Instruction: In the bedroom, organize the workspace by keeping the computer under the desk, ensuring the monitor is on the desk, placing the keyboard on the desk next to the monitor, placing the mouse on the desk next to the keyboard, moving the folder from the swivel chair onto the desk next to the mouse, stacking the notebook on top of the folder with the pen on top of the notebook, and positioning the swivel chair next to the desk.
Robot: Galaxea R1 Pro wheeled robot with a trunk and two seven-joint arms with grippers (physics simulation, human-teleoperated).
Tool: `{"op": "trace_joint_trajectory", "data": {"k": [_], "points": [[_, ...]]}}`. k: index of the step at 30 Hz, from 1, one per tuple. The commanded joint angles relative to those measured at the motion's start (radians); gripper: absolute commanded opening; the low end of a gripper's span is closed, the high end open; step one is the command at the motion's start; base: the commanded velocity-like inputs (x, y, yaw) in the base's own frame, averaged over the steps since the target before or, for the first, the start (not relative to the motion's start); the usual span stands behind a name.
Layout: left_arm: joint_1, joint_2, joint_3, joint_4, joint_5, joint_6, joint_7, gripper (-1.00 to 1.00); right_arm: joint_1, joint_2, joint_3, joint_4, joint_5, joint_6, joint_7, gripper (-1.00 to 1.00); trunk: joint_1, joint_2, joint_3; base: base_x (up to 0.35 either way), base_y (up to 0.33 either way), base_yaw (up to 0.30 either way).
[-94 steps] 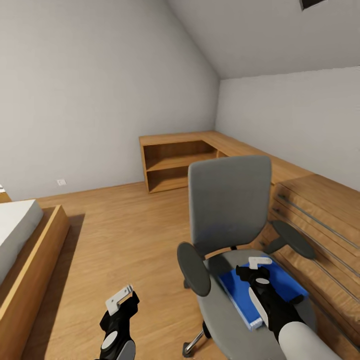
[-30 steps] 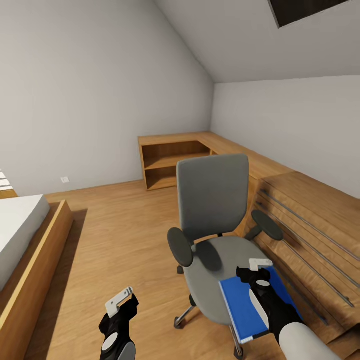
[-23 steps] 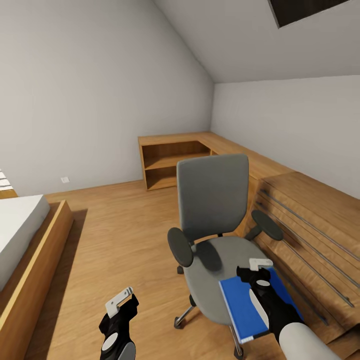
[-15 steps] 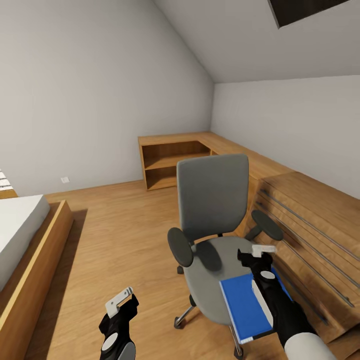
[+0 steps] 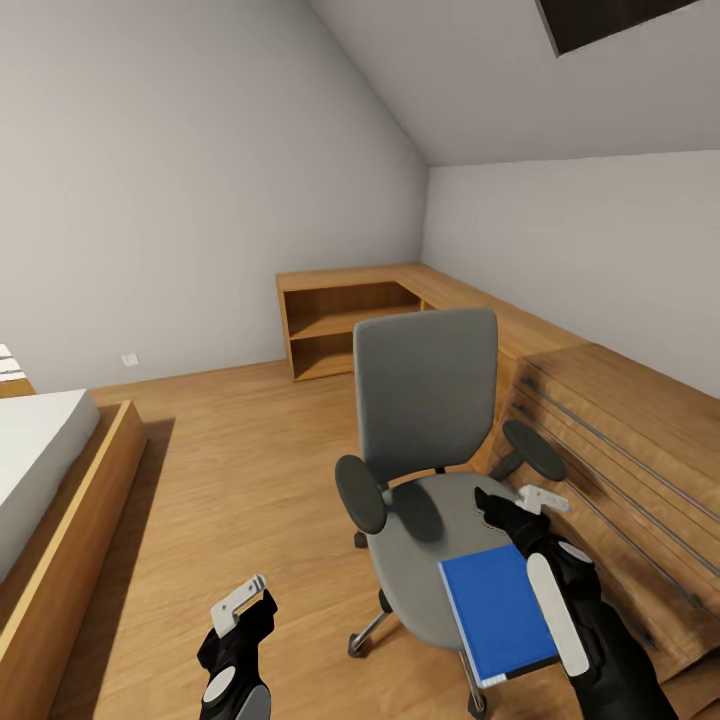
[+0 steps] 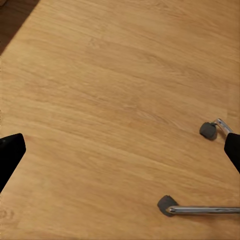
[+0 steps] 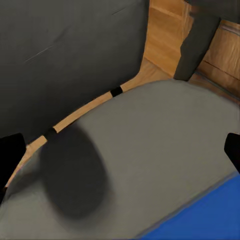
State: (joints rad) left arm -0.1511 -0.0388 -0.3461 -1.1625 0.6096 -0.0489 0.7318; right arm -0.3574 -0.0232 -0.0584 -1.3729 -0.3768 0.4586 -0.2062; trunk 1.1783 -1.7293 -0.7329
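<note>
Folder [image 5: 497, 610] flat on the chair [image 5: 430, 520] seat, at its front edge, overhanging a little. Right gripper [image 5: 522, 504] just past the folder's far end, above the seat, jaws wide and holding nothing; folder lies back toward the wrist, under the forearm, long axis roughly in line with that arm. By far the nearer arm. Left gripper [image 5: 240, 605] well apart, low over bare floor [image 6: 110, 100], jaws wide, nothing between them.

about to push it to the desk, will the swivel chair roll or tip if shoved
The swivel chair likely rolls easily: casters sit on smooth wood floor. A high shove on its tall backrest might tip it. The folder overhanging the seat edge could slide off.
</note>
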Motion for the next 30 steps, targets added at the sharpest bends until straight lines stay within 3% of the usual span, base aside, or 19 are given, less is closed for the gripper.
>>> {"op": "trace_joint_trajectory", "data": {"k": [1,3,4,5,6,7,11,14,21,25,26,30], "points": [[-0.001,0.000,-0.002,-0.001,0.009,-0.005,0.005,1.00,0.000,0.000,-0.010,-0.004,-0.031,0.004,-0.009,1.00,0.000,0.000,-0.001,0.000,0.000,0.000],[-0.001,0.000,-0.002,0.000,0.009,-0.005,0.005,1.00,0.000,0.000,-0.025,-0.005,-0.063,0.004,-0.012,1.00,0.000,0.000,-0.001,0.000,0.000,0.000],[-0.001,0.001,-0.002,-0.001,0.004,-0.006,0.005,1.00,0.000,-0.005,-0.044,-0.003,-0.119,0.039,-0.017,1.00,0.000,0.000,-0.001,-0.252,0.025,-0.156],[-0.001,0.001,-0.002,-0.001,0.004,-0.006,0.005,1.00,0.000,-0.005,-0.045,-0.002,-0.120,0.044,-0.016,1.00,0.000,0.000,-0.001,-0.281,0.042,-0.193],[-0.001,0.002,0.003,-0.002,0.007,-0.006,0.005,1.00,0.000,-0.005,-0.089,0.003,-0.125,0.052,-0.015,1.00,0.000,0.000,-0.001,-0.326,0.079,-0.255],[-0.001,0.002,0.003,-0.002,0.007,-0.006,0.005,1.00,0.000,-0.005,-0.109,0.004,-0.137,0.053,-0.014,1.00,0.000,0.000,-0.001,-0.330,0.041,-0.269],[-0.001,0.002,0.005,-0.002,0.007,-0.006,0.007,1.00,0.000,-0.007,-0.136,0.003,-0.171,0.055,-0.013,1.00,0.000,0.000,-0.001,-0.333,0.015,-0.283],[-0.001,0.002,0.005,-0.002,0.008,-0.006,0.009,1.00,0.000,-0.007,-0.179,0.003,-0.184,0.055,-0.011,1.00,0.000,0.000,-0.001,-0.334,0.003,-0.291],[-0.001,0.002,0.006,-0.011,0.008,-0.011,0.011,1.00,0.000,-0.006,-0.194,0.005,-0.189,0.057,-0.010,1.00,0.000,0.000,-0.001,-0.134,0.000,-0.245],[-0.001,0.002,0.026,-0.016,0.009,-0.034,0.009,1.00,0.000,-0.005,-0.195,0.005,-0.190,0.057,-0.009,1.00,0.015,-0.028,-0.013,-0.010,0.000,-0.037],[-0.001,0.002,0.048,-0.017,0.010,-0.038,0.005,1.00,0.000,-0.008,-0.195,0.005,-0.236,0.057,-0.010,1.00,0.019,-0.035,-0.017,0.000,0.000,-0.001],[-0.001,0.002,0.050,-0.017,0.010,-0.039,0.006,1.00,0.000,-0.007,-0.195,0.019,-0.248,0.056,-0.009,1.00,0.034,-0.063,-0.029,0.000,0.000,0.000]]}}
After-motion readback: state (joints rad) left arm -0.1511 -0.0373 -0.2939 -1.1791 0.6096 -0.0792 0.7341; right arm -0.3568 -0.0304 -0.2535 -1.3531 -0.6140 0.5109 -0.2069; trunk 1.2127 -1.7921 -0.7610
